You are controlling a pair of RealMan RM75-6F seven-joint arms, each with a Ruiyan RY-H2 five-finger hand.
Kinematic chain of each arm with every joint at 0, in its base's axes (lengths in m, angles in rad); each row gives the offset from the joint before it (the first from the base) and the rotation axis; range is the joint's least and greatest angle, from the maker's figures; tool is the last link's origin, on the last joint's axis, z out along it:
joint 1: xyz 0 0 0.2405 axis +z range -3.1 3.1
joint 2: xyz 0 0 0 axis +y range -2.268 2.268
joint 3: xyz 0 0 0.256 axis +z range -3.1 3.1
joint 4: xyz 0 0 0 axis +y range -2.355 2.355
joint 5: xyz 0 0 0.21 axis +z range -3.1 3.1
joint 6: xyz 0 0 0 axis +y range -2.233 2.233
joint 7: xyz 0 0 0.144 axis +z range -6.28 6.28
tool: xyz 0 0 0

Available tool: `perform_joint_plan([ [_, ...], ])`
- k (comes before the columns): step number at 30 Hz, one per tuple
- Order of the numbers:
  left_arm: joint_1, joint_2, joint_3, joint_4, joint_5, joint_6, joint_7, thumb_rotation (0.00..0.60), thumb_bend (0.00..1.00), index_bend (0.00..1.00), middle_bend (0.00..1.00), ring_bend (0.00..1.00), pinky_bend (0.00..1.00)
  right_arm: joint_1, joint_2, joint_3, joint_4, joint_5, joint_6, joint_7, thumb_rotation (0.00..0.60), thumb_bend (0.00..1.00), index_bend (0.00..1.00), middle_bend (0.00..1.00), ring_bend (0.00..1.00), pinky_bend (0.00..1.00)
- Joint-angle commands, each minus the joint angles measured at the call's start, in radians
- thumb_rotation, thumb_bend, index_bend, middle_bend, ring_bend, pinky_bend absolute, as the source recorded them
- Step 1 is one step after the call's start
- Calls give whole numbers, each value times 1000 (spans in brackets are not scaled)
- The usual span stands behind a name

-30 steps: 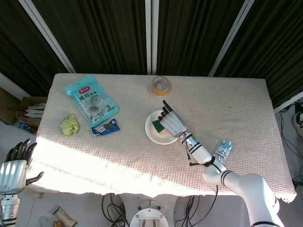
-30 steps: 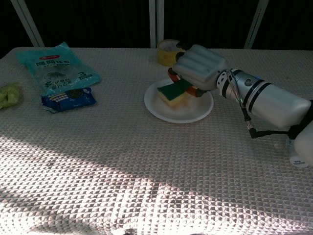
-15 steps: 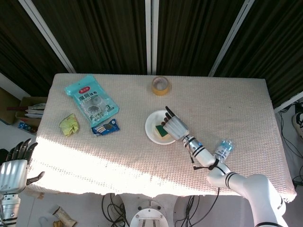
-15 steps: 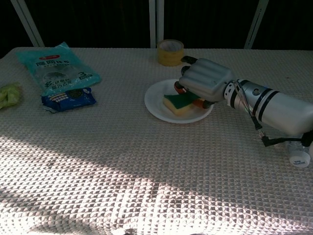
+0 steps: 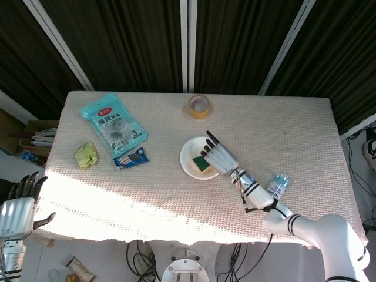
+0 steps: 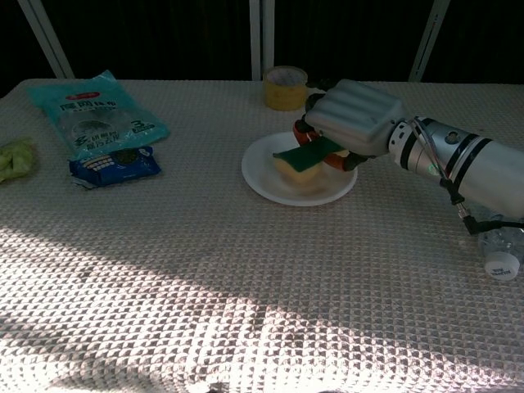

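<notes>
Sponge (image 5: 201,163) sits over the white plate (image 5: 189,165) in the head view, my right hand (image 5: 220,157) beside it; my left hand (image 5: 17,207) hangs off-table, fingers apart. Chest view: right hand (image 6: 354,121) grips the sponge (image 6: 300,155), tilted above the plate (image 6: 270,184).

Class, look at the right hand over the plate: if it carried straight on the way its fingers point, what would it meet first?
Probably the roll of tape: the right hand, holding the sponge above the plate, points up-table roughly toward it, though height and exact aim are hard to judge.
</notes>
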Motion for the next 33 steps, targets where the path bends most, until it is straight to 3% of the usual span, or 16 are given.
perform_joint_plan([
  [1,0,0,0,-1,0,-1,2,600,93,155,56,62,137,-2,0,-18,-5,1,-38,-27,600,395,628,470,224,44],
  [5,2,1,2,-1,-2,1,2,600,93,155,56,62,137,9,-29,-18,30,12,-81,-63,600,396,630,470,225,42],
  [16,4,0,2,2,-1,3,-2,600,93,155,56,62,137,27,-9,47,-9,29,-37,-21,600,396,631,471,224,41],
  [25,4,0,1,3,-8,-1,-2,600,93,155,56,62,137,51,-85,23,76,48,-129,-49,600,397,632,471,224,41],
  [33,7,-3,1,12,-7,4,-12,600,92,155,56,62,137,42,-48,42,27,30,-50,-10,600,397,632,471,231,41],
])
